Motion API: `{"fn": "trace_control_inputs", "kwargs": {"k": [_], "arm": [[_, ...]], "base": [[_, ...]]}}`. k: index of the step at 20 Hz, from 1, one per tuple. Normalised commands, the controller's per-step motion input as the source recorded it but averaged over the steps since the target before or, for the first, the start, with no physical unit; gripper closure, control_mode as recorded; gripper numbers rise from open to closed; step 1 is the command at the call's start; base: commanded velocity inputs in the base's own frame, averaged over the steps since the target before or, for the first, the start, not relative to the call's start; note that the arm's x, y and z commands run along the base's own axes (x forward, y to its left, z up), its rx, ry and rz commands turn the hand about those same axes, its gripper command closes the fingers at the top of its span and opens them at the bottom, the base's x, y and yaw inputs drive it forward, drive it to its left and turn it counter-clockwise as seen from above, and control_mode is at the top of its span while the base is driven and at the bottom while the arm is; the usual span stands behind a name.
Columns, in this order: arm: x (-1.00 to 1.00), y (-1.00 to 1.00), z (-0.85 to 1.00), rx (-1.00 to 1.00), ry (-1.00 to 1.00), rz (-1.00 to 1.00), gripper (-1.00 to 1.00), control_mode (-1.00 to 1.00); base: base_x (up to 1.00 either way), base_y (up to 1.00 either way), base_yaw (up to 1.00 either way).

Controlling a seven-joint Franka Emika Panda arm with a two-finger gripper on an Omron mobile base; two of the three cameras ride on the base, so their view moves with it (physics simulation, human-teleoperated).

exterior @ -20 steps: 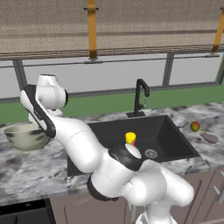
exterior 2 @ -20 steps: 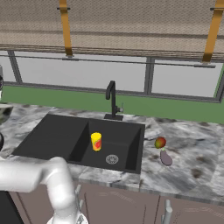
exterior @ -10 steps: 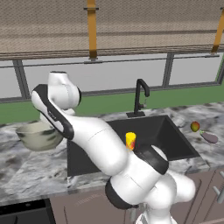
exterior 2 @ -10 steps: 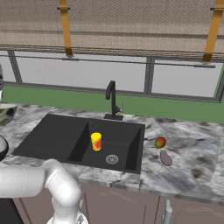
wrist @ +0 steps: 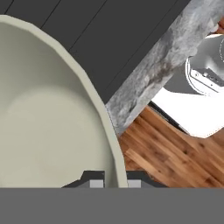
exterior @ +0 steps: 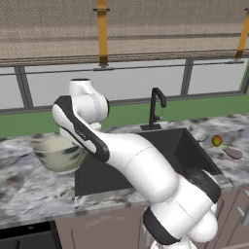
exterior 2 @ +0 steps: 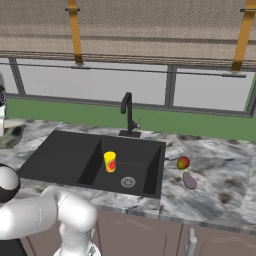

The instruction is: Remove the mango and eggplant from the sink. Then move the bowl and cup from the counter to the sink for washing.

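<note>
**Bowl held by the rim only – slip risk on the way to the sink**

Left base view: bowl (exterior: 59, 153) sits centre-left in frame, beside the left edge of the sink (exterior: 146, 160); can't tell from here if it's clear of the table (exterior: 34, 194) or resting on it. The arm covers much of the basin. Mango (exterior: 217, 140) and eggplant (exterior: 233, 153) lie on the table at right of frame, near each other, out of the sink. Judgement: if the bowl rides low, its base could catch the sink edge and twist out.

Right base view: cup (exterior 2: 110, 161) stands upright in the basin, frame centre, just up-left of the drain (exterior 2: 128, 182). Mango (exterior 2: 183, 163) and eggplant (exterior 2: 190, 180) right of the sink. Bowl (exterior 2: 9, 136) shows partly at the left edge. Judgement: dropping the bowl near frame centre could tip the cup; the left half of the basin looks free.

Hand view: hand (wrist: 114, 181) pinches the bowl (wrist: 48, 131) wall, one finger inside, one outside, jaws nearly together. Sink floor, table edge and wood floor lie beyond the rim. Judgement: an off-centre rim pinch on a wide smooth bowl could let it swing or slide out; if that happens over the table edge, it may go to the floor.
</note>
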Motion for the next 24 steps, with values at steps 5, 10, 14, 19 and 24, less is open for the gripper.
{"fn": "trace_control_inputs", "kwargs": {"k": [5,10,14,19,24], "arm": [[-0.24,-0.54,0.12,-0.01,0.0,0.0,1.0,-1.0],[-0.2,-0.56,0.07,0.0,0.01,0.0,1.0,-1.0],[-0.15,-0.53,0.06,-0.04,0.05,0.0,1.0,-1.0],[-0.13,-0.55,0.06,-0.05,0.01,0.0,1.0,-1.0],[-0.07,-0.56,0.08,-0.03,0.01,0.0,1.0,-1.0]], "base": [[0.0,0.0,0.0],[0.0,0.0,0.0],[0.0,0.0,0.0],[0.0,0.0,0.0],[0.0,0.0,0.0]]}}
